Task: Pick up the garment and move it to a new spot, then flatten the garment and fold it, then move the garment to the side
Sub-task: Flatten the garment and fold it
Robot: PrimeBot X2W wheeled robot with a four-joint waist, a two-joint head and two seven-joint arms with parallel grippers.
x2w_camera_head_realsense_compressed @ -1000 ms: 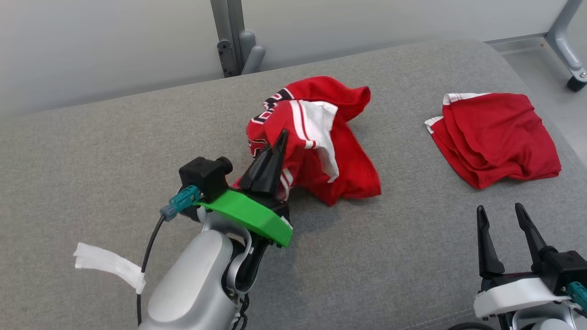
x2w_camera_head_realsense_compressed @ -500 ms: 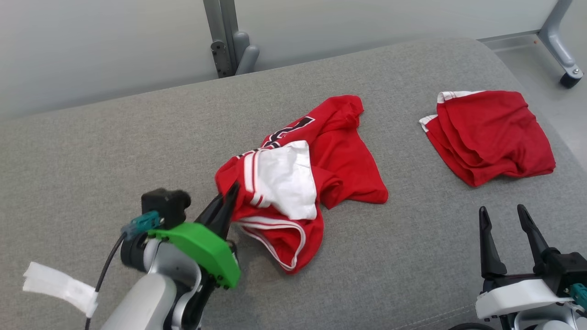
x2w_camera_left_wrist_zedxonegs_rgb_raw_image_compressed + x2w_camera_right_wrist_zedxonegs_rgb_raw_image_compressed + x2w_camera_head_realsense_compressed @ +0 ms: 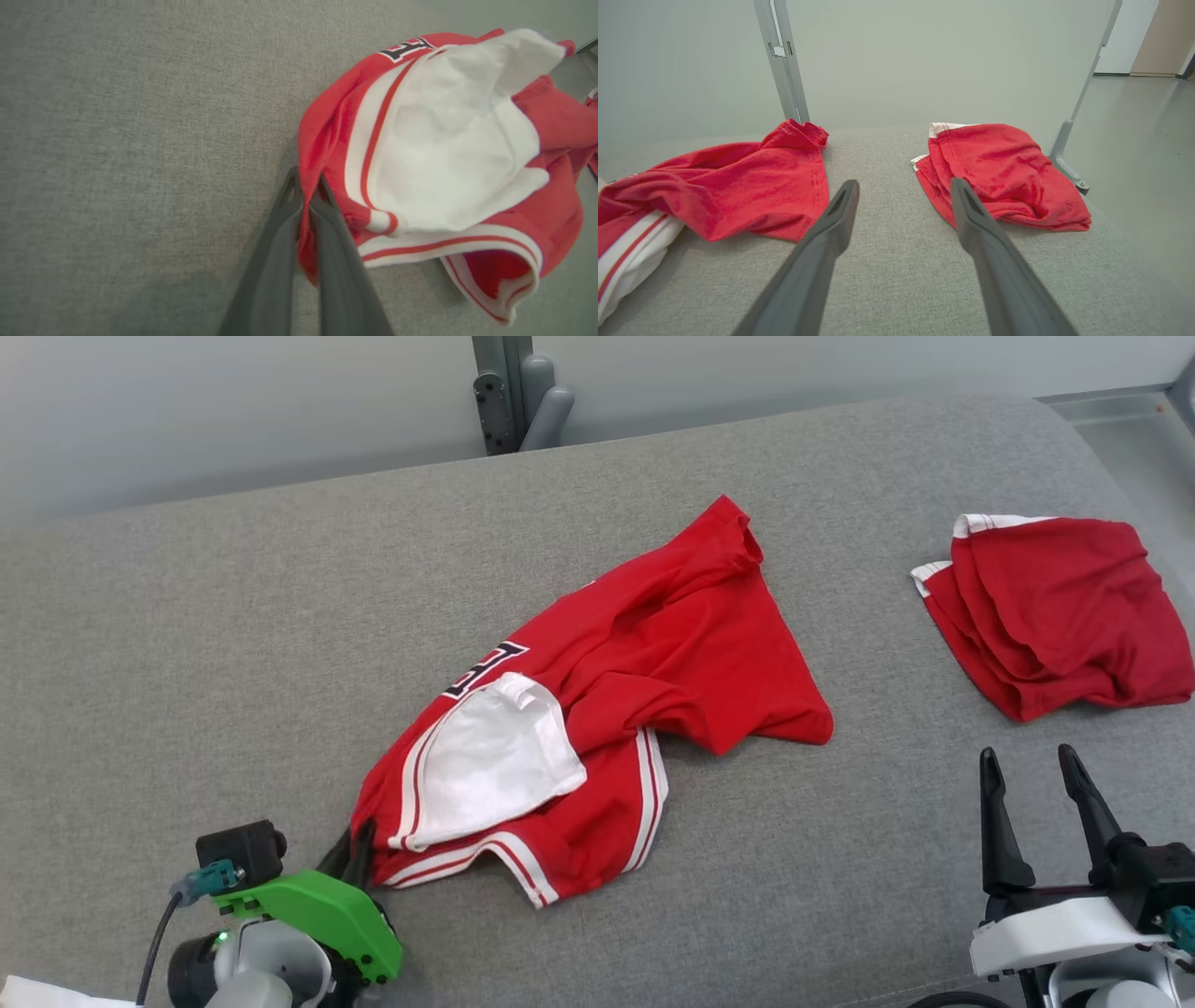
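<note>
Head view. We note the red garment (image 3: 653,663) lying loosely across the middle of the grey padded surface (image 3: 233,644), stretched from lower left toward upper right of the frame. It is creased, not flat. A white panel (image 3: 490,765) edged with red and white stripes is turned up at its lower-left end, and part of a dark letter shows just above that.

At the lower left of the frame, the left gripper (image 3: 353,845) has its jaws pinched together on the garment's lower-left edge. In the left wrist view we see a red fold of cloth sandwiched between the two dark fingers (image 3: 275,261), bottom centre. The striped hem (image 3: 490,275) curls open at lower right.

At the lower right of the head view, the right gripper (image 3: 1027,765) has its jaws wide, with bare grey surface showing between them. It is apart from both cloths.

A second red garment (image 3: 1055,616), roughly folded with a white edge at its upper left, sits at the right edge, well apart from the first. A grey metal post (image 3: 509,383) stands at top centre, behind the surface.
</note>
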